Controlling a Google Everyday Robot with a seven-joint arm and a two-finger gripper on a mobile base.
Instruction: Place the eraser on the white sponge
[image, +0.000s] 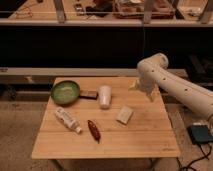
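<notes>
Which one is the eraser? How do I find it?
Find the light wooden table, then the round green bowl at its left. The small, flat, dark brown eraser lies between the bowl and the white cup; it is the only dark bar, far from the robot's pincer at the right.
</notes>
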